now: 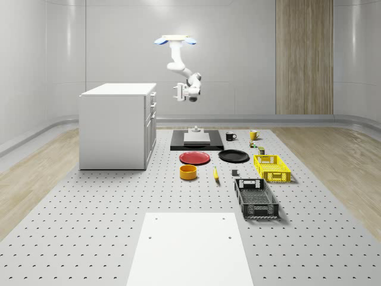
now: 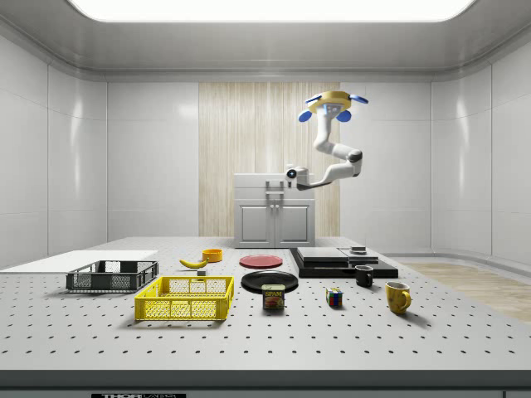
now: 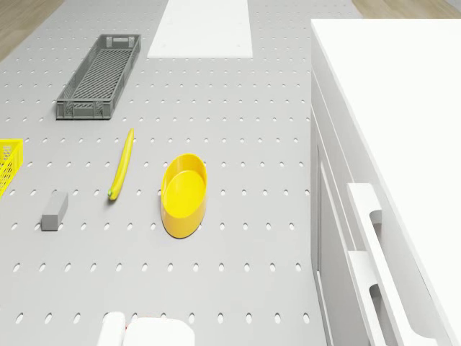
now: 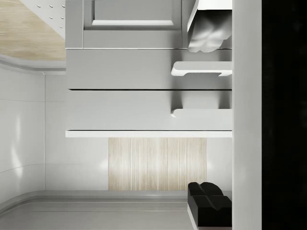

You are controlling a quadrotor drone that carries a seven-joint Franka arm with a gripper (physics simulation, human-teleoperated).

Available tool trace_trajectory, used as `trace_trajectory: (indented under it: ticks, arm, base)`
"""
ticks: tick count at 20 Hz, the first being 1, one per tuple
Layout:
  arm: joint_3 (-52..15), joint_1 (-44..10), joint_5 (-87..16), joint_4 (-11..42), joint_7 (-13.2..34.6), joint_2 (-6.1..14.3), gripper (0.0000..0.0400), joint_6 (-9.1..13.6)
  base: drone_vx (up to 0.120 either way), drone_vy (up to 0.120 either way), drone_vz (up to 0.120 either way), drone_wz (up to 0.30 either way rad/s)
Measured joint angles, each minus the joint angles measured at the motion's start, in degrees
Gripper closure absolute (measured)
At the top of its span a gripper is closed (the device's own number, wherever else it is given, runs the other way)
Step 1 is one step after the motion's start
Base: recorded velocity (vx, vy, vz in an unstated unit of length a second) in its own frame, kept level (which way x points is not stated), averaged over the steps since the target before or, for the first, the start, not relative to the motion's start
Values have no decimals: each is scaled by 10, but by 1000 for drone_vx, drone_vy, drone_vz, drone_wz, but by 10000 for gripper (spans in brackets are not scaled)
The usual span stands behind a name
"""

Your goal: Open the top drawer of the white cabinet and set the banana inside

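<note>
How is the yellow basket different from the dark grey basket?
The yellow basket is bright yellow, while the dark grey basket is charcoal. In the whole-scene view the yellow basket looks shorter and lies farther back, nearer the black plate; the dark grey basket looks longer and sits closer to the camera. Both are open mesh-walled crates, empty as far as the pictures show, resting on the table.

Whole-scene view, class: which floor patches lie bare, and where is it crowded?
Bare: the stretch between the white cabinet and the white board, left of the orange bowl. Crowded: from the red plate across to the yellow crate and grey crate.
</note>
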State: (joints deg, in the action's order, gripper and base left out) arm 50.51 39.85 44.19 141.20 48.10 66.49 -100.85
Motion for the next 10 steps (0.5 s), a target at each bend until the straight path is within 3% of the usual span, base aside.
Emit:
trace_trajectory:
  ticks: [2, 8, 10]
  arm:
    - [0, 1, -1, 0, 1, 2, 0, -1]
    - [1, 5, -5, 1, 4, 6, 0, -5]
    - [0, 6, -5, 2, 5, 7, 0, -7]
  base:
    - [120, -120, 0, 0]
    - [120, 0, 0, 0]
    - [20, 0, 0, 0]
